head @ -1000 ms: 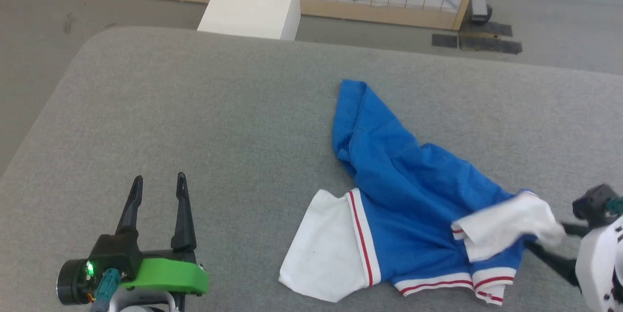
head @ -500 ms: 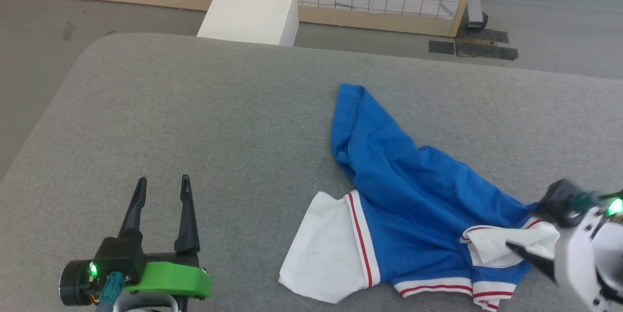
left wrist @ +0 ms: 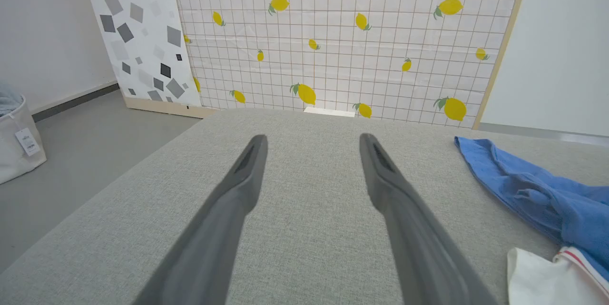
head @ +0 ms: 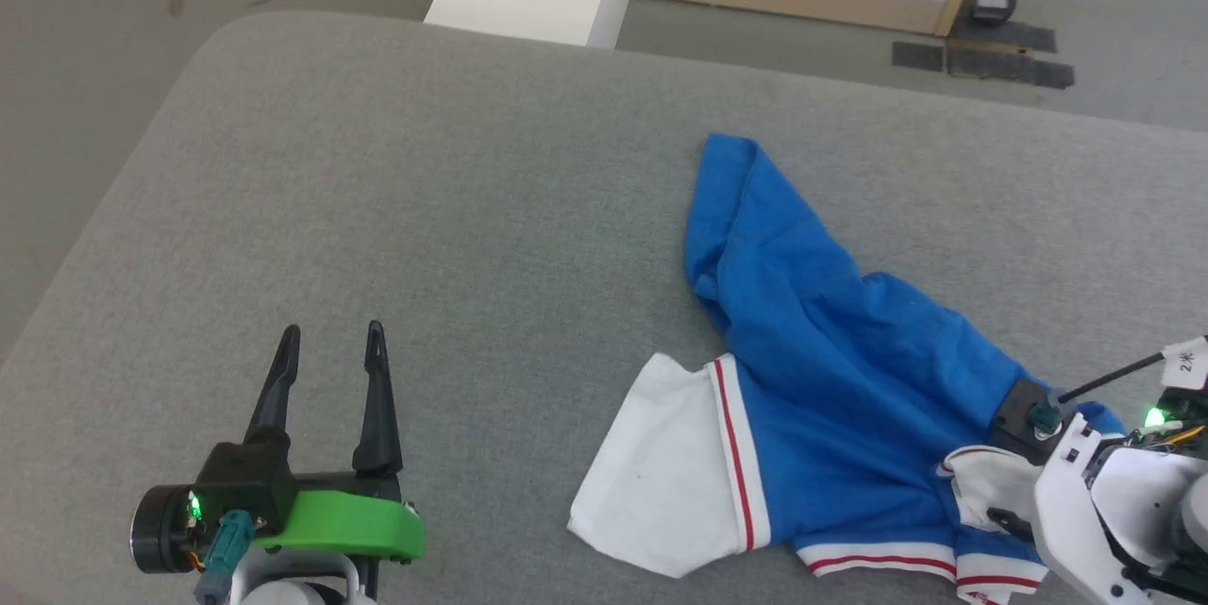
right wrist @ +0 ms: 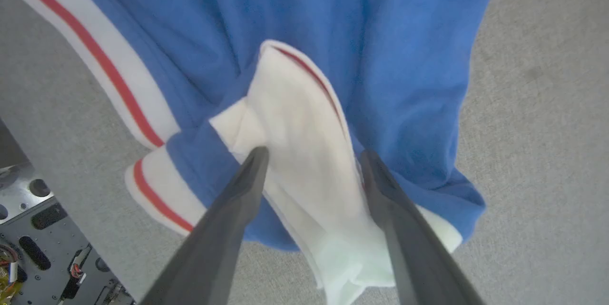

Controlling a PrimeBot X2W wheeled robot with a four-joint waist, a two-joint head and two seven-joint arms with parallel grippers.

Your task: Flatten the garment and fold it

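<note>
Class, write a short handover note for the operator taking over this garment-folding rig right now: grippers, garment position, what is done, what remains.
Left gripper: open, holding nothing, over the bare grey surface, apart from the garment.
Right gripper: open, fingers straddling the crumpled white sleeve at the garment's near right end; not clamped.
Garment: on the right part of the surface, bunched, blue body creased; the other white sleeve lies flat on its left side.
Done: nothing flattened or folded yet.
To do: probably grasp the sleeve, spread the garment flat, then fold.
</note>
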